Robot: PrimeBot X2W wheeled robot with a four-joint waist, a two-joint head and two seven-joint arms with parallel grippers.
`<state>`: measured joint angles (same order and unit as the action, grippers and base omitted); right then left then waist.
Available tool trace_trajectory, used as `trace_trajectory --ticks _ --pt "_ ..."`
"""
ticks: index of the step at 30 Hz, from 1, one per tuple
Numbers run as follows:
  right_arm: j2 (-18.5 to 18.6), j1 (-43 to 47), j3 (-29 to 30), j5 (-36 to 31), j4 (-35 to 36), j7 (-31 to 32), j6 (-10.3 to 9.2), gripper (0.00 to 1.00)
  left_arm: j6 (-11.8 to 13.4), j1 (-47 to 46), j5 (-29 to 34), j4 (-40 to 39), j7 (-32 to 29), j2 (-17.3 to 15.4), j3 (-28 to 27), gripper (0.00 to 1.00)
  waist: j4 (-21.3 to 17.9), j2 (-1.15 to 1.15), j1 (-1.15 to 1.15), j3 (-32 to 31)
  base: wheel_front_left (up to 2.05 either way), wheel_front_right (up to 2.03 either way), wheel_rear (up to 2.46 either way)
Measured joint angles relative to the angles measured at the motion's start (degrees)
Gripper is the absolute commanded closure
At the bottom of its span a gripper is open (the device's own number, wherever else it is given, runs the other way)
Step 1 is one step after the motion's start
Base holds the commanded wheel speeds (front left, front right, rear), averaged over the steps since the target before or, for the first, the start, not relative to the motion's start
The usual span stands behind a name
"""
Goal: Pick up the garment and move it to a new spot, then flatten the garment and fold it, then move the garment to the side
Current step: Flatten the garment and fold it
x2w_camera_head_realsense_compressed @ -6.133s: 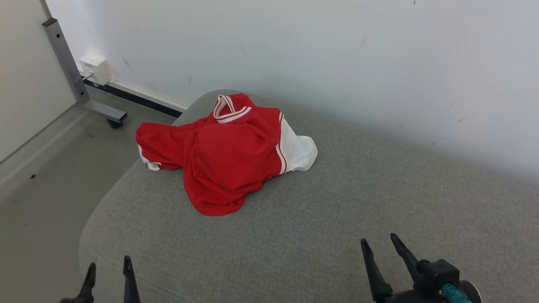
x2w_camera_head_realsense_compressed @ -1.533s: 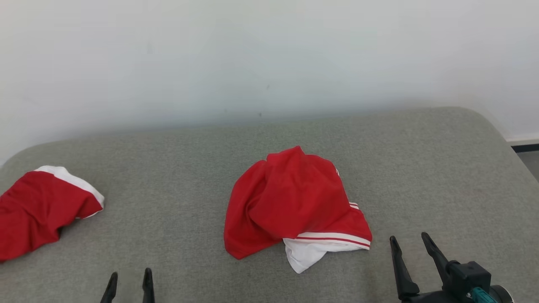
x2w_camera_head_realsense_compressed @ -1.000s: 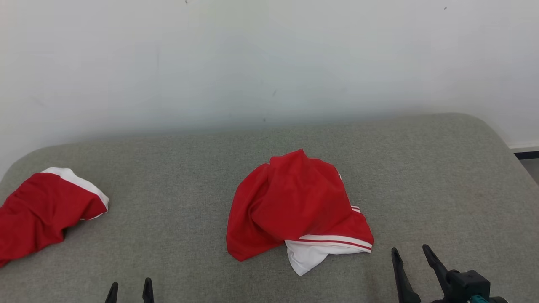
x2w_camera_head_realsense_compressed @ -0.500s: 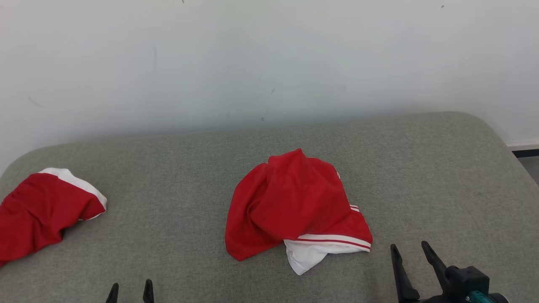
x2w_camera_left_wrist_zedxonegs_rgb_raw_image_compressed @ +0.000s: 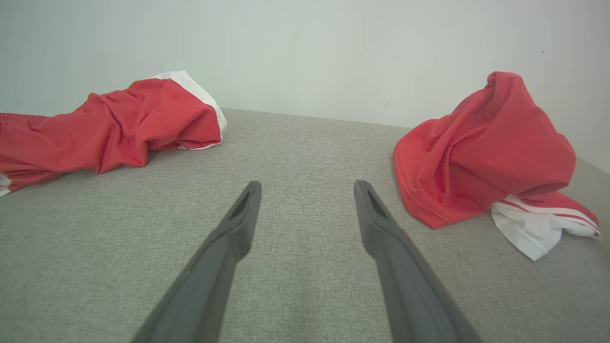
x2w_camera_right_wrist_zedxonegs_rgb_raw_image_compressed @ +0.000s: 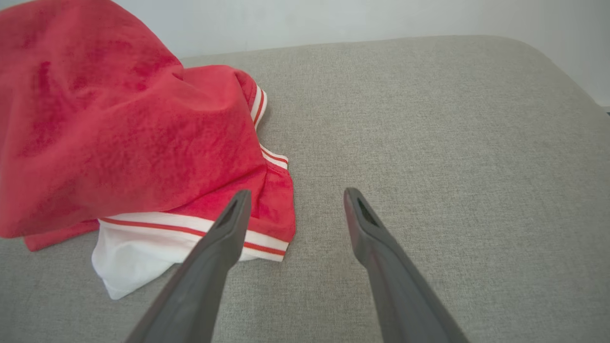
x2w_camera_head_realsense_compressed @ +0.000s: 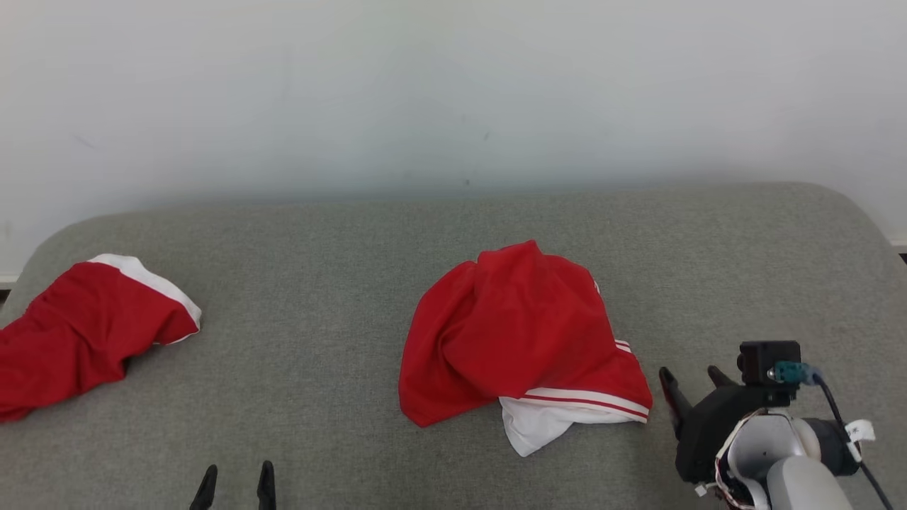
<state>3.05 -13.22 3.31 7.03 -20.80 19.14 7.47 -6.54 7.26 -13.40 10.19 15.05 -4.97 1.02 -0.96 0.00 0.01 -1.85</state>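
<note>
Garment (x2w_camera_head_realsense_compressed: 517,333) sat bunched in a red heap near the middle of a wide grey cushion (x2w_camera_head_realsense_compressed: 319,234), which ran back to a white wall (x2w_camera_head_realsense_compressed: 453,85) and rounded off at its far corners. The cushion offered some bare room between this heap and a second red garment (x2w_camera_head_realsense_compressed: 85,333) lying well apart at the left end. A wider clear stretch lay to the right before the corner fell away. The wall close behind left little room for a backward swing. The cloth looked thin, light and limp, likely to sag and drag when lifted, so one pinch would probably leave most of it trailing. The right end effector (x2w_camera_head_realsense_compressed: 691,375) hung just beside the heap, fingers spread and empty. The left end effector (x2w_camera_head_realsense_compressed: 237,471) waited near the front, also spread and empty, apart from both garments. The striped hem (x2w_camera_head_realsense_compressed: 581,404) over the white panel (x2w_camera_head_realsense_compressed: 538,428) seemed the firmest, most exposed edge to grip.
</note>
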Motion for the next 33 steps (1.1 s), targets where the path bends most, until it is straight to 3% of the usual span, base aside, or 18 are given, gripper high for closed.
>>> trace_trajectory --ticks 7,21,22,23,24,33 --pt "1.22 -7.92 3.7 -3.3 -8.53 4.07 0.0 0.0 -0.51 -3.04 0.24 0.27 0.0 0.23 1.67 0.0 2.56 0.01 0.01 2.86 0.0 0.0 0.0" --pt "3.28 -16.25 3.27 -5.8 -24.24 4.72 0.0 0.0 -0.59 -6.39 0.38 1.34 0.0 0.66 2.72 0.0 7.89 0.01 0.0 8.03 0.0 0.0 0.0" --pt "3.39 -16.66 3.33 -5.79 -25.07 4.86 0.0 0.09 -0.59 -6.39 0.44 1.45 0.0 0.69 2.7 0.0 8.21 0.01 0.0 8.21 0.0 0.0 0.0" --pt "3.42 -17.16 3.41 -5.58 -25.94 5.1 0.0 0.47 -0.59 -6.39 0.46 1.47 0.0 0.69 2.64 0.0 8.48 0.0 0.0 8.34 0.0 0.0 0.0" --pt "3.46 -17.5 3.46 -5.1 -26.51 5.17 -0.01 1.0 -0.59 -6.39 0.46 1.48 0.0 0.71 2.57 0.0 8.72 0.0 -0.01 8.43 0.0 0.0 0.0" --pt "2.7 -18.51 1.16 0.19 -26.71 2.14 0.0 1.0 -0.62 -6.05 0.45 1.65 0.0 1.02 1.89 0.0 8.77 0.01 0.0 7.07 0.0 0.0 0.0"
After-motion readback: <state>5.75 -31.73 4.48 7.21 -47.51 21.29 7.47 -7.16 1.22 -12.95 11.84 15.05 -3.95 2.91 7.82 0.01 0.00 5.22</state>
